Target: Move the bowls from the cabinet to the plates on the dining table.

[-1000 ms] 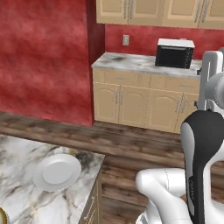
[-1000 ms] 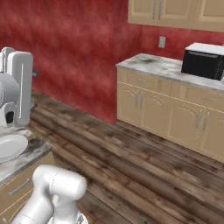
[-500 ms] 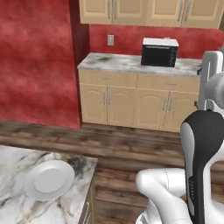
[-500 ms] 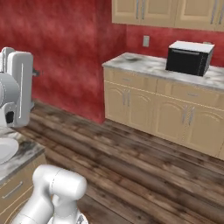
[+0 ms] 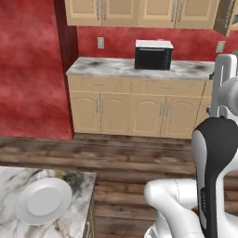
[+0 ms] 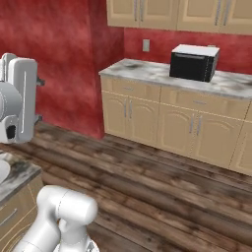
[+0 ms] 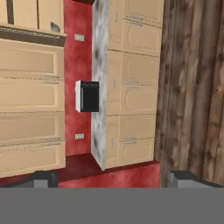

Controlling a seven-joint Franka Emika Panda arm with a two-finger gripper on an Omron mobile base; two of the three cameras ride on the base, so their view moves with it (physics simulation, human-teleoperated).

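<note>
The two-finger claw (image 7: 111, 177) is spread wide, holding nothing. A round pale plate (image 5: 42, 201) lies near the marble desk (image 5: 79, 204) corner. Tan wall cabinets (image 5: 139, 11) stand shut but for one door; bowls unseen. Driving on, the arm could strike a door.

Pale round plate (image 5: 43, 201) flat on marble dining table (image 5: 76, 211) corner.

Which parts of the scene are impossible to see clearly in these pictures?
- Round pale plate: left base view, whole; right base view, cut by the left edge.
- Tan wall cabinets: tops cut by the frame; one door is open, the others hide the contents.
- White marble dining table: cut by the left base view's edges.
</note>
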